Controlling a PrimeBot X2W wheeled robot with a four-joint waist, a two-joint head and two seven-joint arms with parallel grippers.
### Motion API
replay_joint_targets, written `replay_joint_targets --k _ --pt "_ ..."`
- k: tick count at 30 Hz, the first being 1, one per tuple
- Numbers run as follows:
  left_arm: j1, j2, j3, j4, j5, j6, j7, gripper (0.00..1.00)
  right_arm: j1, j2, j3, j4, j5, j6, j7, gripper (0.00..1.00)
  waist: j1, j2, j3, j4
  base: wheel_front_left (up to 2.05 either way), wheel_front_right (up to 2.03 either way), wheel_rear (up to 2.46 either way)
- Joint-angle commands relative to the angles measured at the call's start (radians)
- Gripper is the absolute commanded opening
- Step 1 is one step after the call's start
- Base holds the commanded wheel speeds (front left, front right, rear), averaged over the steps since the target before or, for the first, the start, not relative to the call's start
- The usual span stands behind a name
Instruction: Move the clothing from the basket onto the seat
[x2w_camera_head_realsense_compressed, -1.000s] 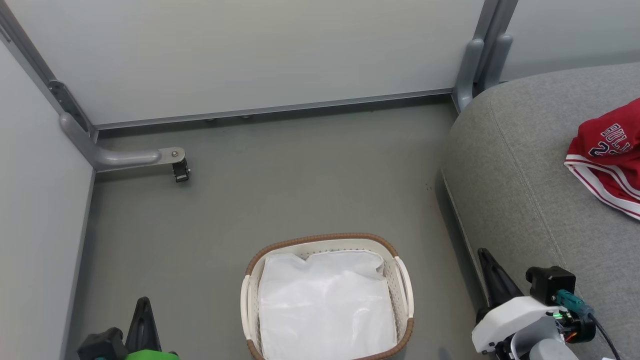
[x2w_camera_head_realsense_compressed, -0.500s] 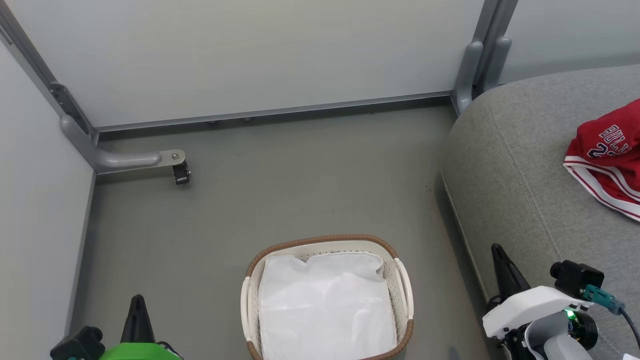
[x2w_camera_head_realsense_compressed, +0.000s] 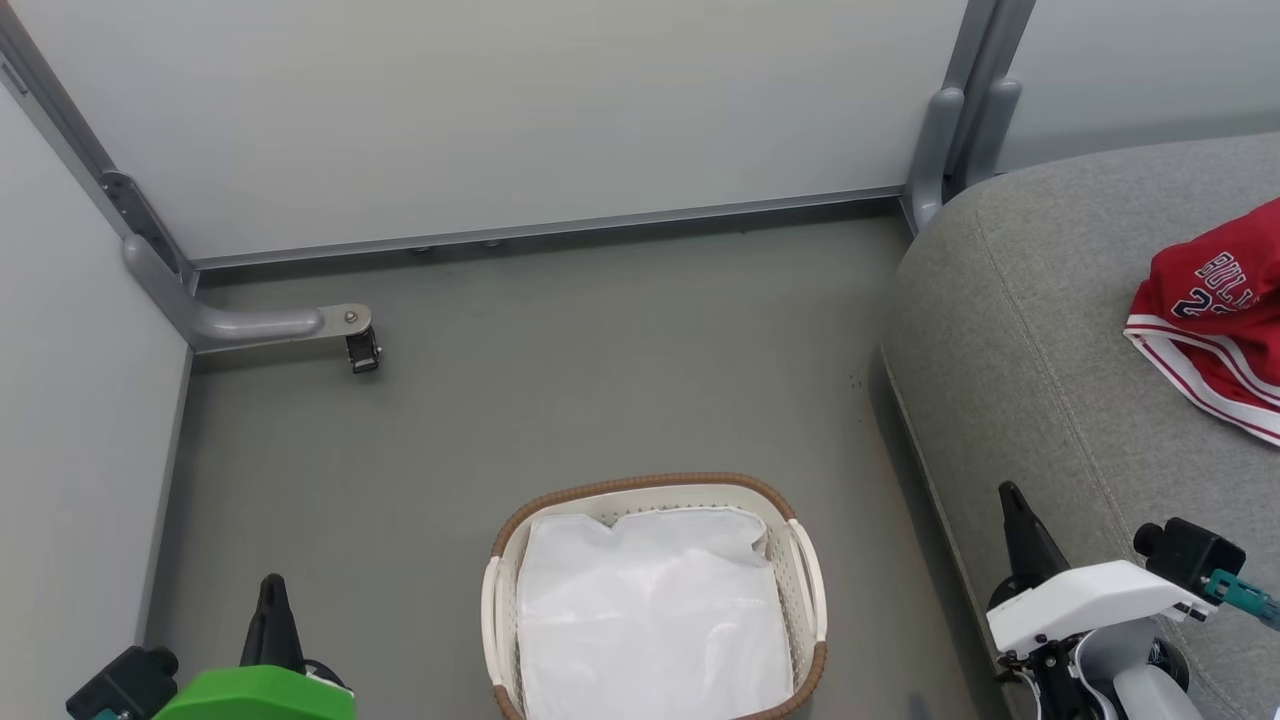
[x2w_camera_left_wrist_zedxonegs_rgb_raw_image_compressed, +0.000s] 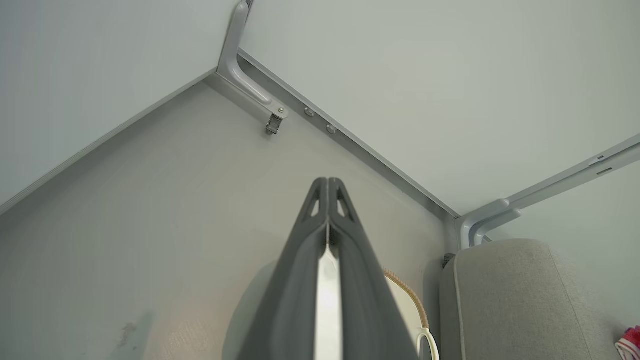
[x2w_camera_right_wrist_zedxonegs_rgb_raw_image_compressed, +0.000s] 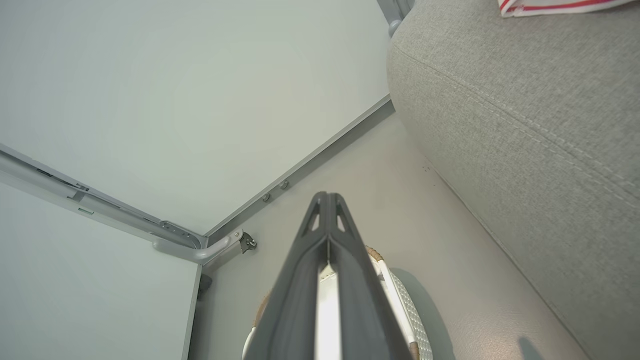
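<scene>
Jaws together; crumpled red, white-trimmed clothing (x2w_camera_head_realsense_compressed: 1212, 305)

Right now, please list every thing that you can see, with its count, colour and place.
clothing: one heap, red with white trim, on the seat, far right
seat: one, grey, right side
basket: one, white with brown rim, on the floor, bottom centre
sheet: one, white, inside the basket
bracket: one, grey, at the left wall's foot
left claw: one, dark, shut, lower left
right claw: one, dark, shut, lower right
</scene>
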Motion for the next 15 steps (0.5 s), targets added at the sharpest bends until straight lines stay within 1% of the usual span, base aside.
replay_joint_targets --k 1,15 --pt "-0.033 0.006 0.005 -0.017 -0.033 -0.007 0.007 0.00 -0.003 -0.004 -0.009 -0.020 0.034 0.000 0.009 0.00 0.0000 0.0000 -0.001 0.000 0.00 0.00 0.00" --pt "-0.053 0.007 0.016 -0.032 -0.210 -0.024 0.054 0.00 0.001 -0.001 -0.035 -0.042 0.204 0.000 0.056 0.00 0.0000 0.0000 -0.007 -0.001 0.00 0.00 0.00"
